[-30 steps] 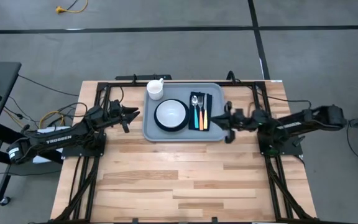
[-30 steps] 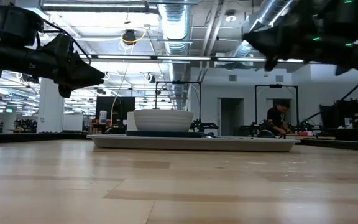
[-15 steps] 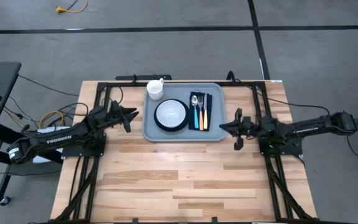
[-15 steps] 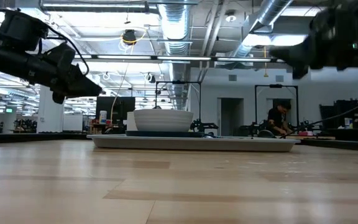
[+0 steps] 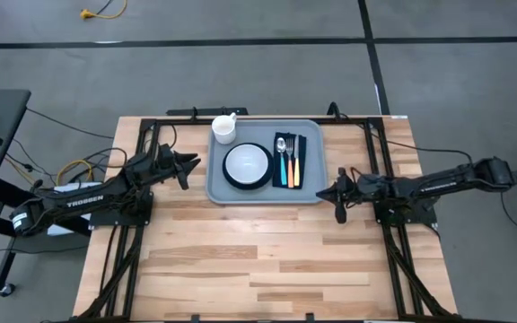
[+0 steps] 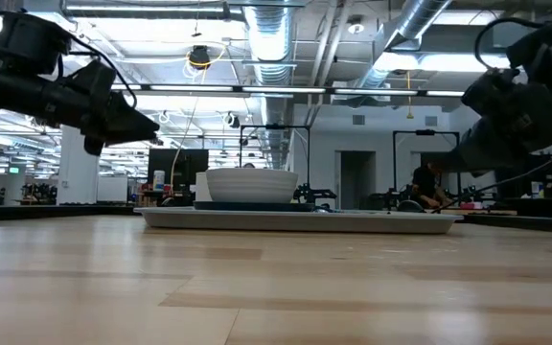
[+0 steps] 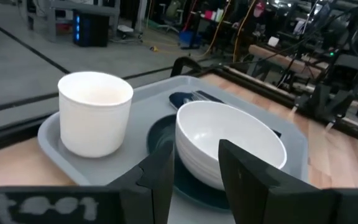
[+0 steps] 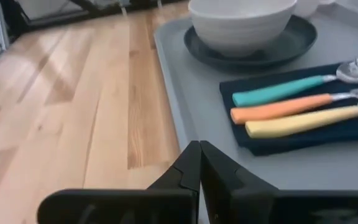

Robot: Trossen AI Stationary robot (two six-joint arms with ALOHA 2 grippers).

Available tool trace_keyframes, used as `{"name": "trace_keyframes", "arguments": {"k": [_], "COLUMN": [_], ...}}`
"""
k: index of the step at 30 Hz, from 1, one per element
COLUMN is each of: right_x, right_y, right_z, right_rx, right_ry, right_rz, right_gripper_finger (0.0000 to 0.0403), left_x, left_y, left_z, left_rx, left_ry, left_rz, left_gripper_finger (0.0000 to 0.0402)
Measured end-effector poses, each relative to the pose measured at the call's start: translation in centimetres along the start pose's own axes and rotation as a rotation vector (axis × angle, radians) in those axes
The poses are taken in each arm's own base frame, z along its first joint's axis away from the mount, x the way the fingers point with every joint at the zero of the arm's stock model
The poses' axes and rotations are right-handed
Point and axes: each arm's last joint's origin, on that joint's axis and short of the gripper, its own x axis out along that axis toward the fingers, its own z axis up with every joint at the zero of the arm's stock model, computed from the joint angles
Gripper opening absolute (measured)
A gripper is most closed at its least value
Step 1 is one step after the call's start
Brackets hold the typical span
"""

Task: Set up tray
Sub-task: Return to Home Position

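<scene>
We see the tray (image 5: 263,196) lying at the far middle of the table (image 5: 240,260), between the two claws. The right claw (image 8: 199,149) hangs just off its near right corner with its fingers pressed together on nothing, and the left claw (image 5: 194,164) hovers near its left edge, apart from it, with its fingers parted a little and empty. On the tray we count one plate (image 8: 291,46) with one bowl (image 8: 241,18) on it, one cup (image 7: 95,112) at the far left corner, and one napkin (image 8: 328,134) carrying three utensils side by side: one spoon (image 8: 278,91), one fork (image 8: 284,107) and one knife (image 8: 297,122).
</scene>
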Motion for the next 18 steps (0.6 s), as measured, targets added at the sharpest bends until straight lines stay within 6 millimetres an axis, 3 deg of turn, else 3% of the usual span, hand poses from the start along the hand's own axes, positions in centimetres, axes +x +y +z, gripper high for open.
{"name": "trace_keyframes", "arguments": {"k": [12,18], "right_x": [0.6,0.7], "right_y": [-0.1,-0.1], "right_z": [-1.0,-1.2], "right_rx": [-0.011,0.016], "right_ry": [0.092,0.114], "right_rz": [-0.015,-0.019], "right_gripper_finger": [0.0,0.0], "left_x": [0.0,-0.2], "left_y": [0.1,-0.9], "left_z": [-0.5,-0.8], "left_rx": [-0.067,-0.037], "left_ry": [0.056,0.078], "left_rz": [0.006,-0.083], "left_gripper_finger": [0.0114,0.0114]}}
